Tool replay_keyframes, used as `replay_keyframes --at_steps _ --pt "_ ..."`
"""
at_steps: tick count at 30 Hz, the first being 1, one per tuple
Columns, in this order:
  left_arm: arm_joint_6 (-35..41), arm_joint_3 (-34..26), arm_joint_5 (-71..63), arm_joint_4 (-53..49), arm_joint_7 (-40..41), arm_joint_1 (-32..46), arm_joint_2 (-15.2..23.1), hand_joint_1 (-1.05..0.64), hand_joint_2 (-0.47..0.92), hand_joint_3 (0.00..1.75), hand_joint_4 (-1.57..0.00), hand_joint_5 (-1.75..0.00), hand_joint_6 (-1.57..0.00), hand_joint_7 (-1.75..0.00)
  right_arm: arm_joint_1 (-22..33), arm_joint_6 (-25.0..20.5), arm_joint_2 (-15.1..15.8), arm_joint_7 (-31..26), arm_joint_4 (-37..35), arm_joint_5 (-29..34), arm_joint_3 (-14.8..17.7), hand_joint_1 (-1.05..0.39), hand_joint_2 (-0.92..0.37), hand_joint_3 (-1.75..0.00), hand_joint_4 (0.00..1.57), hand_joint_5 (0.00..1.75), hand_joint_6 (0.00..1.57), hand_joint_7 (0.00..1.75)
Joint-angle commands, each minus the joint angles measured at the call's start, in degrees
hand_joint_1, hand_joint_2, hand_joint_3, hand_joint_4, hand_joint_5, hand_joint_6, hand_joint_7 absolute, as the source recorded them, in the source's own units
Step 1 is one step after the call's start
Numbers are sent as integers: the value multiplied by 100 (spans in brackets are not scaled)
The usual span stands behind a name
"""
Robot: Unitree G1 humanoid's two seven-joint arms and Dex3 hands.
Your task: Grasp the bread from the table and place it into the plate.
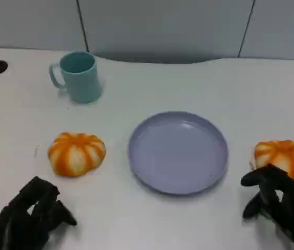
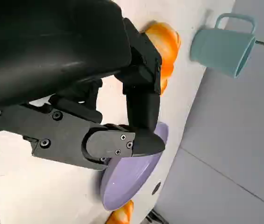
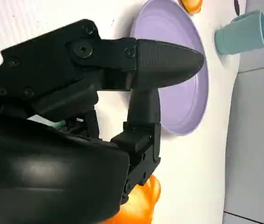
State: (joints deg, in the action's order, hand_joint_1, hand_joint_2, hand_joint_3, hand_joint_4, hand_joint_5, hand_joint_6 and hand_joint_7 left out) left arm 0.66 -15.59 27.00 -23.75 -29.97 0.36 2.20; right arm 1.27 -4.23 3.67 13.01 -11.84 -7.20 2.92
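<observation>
Left robot hand (image 1: 29, 216) fingers curled, empty; right robot hand (image 1: 282, 200) touching bread (image 1: 283, 158)

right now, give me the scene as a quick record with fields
surface: white table
plate: lilac plate, centre, nothing on it
bread: left bun beside the plate; right bun on the plate's other side
mug: teal mug, far left
left hand: near the left bun, holding nothing
right hand: at the right bun, grip not visible
</observation>
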Motion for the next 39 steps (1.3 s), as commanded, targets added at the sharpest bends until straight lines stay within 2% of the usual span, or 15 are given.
replay_keyframes --at_steps 1,12,17,19,22,26,28,30,32,33,35,36,37,38,39 --pt "40 -35 40 50 -18 -14 62 -52 92 35 -68 -175 -47 -175 85 -31 69 3 62 -3 16 -26 -92 -57 51 174 40 149" --pt "13 -28 23 146 -17 12 58 -52 92 35 -69 -175 -47 -175 120 -184 36 -113 182 26 -19 -27 -92 -55 51 173 41 149" --pt "-595 27 -167 200 -68 55 11 -51 92 35 -70 -175 -48 -175 149 -174 25 -136 219 41 -66 -26 -92 -56 52 173 40 148" --pt "-1292 115 -474 241 -50 59 24 -52 92 37 -70 -175 -48 -174 140 -134 8 -135 183 24 -71 -26 -92 -56 52 174 41 148" --pt "-2692 358 -1786 506 640 76 177 -56 92 41 -69 -175 -46 -170 126 -158 -13 -136 184 4 -80 -27 -92 -56 52 174 41 148" --pt "-4350 494 -3752 572 1697 -278 765 -50 92 44 -70 -175 -49 -168 103 -136 -77 -131 151 -33 -86 -27 -92 -57 51 174 41 149" --pt "-4732 536 -4630 536 2287 -479 1045 -49 92 42 -71 -175 -51 -168 89 -103 -91 -117 111 -41 -83 -27 -92 -57 51 175 41 150" --pt "-4753 630 -5933 753 3041 -711 1462 -52 92 34 -70 -171 -59 -153 70 -50 -111 -107 57 -43 -91 -28 -92 -56 52 175 41 150" --pt "-4575 788 -6795 925 3484 -901 1784 -55 92 27 -75 -154 -70 -122 62 -39 -125 -105 40 -42 -102 -29 -92 -55 53 175 42 151" --pt "-4467 876 -7062 974 3607 -973 1907 -56 92 25 -79 -137 -77 -98 60 -45 -130 -108 39 -40 -108 -29 -92 -55 53 175 42 151" --pt "-4116 1103 -7508 1110 3527 -1149 2192 -58 92 23 -83 -122 -85 -75 64 -64 -142 -112 57 -43 -118 -29 -92 -55 53 175 42 151" --pt "-3853 1239 -7690 1206 3308 -1270 2340 -62 92 17 -63 -84 -74 -40 70 -87 -148 -114 76 -48 -123 -29 -92 -55 53 175 42 151" --pt "-3614 1366 -7799 1277 3124 -1375 2452 -64 92 12 -55 -61 -70 -22 73 -82 -147 -112 82 -40 -132 -29 -92 -55 53 175 42 151" --pt "-3430 1475 -7834 1318 3008 -1447 2530 -65 92 7 -46 -38 -65 -9 76 -49 -141 -108 76 -21 -146 -29 -92 -55 52 175 42 151" --pt "-3278 1599 -7846 1278 2899 -1545 2588 -66 91 4 -40 -26 -59 -5 78 -27 -138 -96 71 -18 -152 -29 -92 -56 52 175 41 151"
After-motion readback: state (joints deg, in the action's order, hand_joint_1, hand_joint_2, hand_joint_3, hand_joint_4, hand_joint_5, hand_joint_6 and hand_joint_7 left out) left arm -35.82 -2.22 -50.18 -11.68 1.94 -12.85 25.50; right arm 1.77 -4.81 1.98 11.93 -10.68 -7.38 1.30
